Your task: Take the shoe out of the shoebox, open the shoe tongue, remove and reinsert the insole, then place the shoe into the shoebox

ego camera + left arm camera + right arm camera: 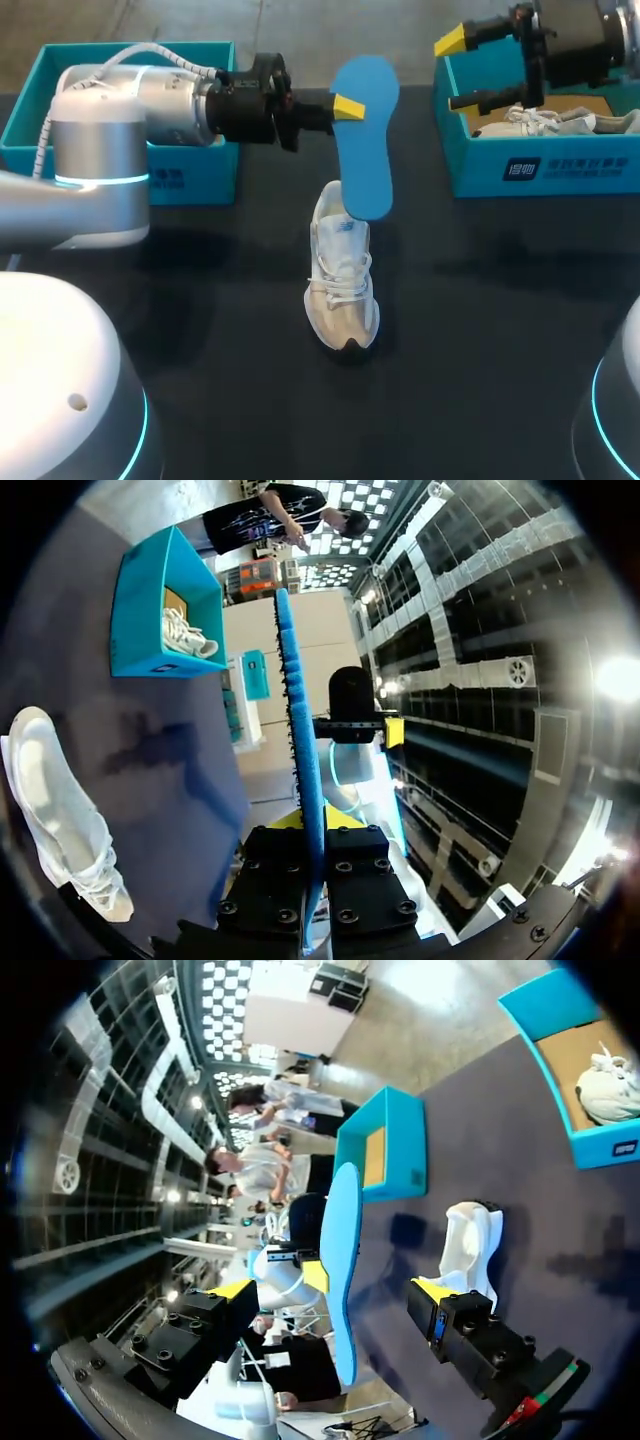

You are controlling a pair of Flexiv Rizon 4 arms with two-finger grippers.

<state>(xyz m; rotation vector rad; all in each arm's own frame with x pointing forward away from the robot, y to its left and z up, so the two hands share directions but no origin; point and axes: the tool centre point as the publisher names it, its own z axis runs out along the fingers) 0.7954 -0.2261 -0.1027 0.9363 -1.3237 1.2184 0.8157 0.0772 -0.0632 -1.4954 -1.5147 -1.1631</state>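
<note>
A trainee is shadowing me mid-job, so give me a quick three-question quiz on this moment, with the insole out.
1. True or false: the left gripper is shut on the blue insole.
2. Pick one. The shoe nearest the insole is: A, lying in a box; B, standing on the table; C, hanging from a gripper.
3. Fill in the blank: the fingers of the right gripper are ___, with nothing between them.

Key: 1 true; 2 B; 3 open.
</note>
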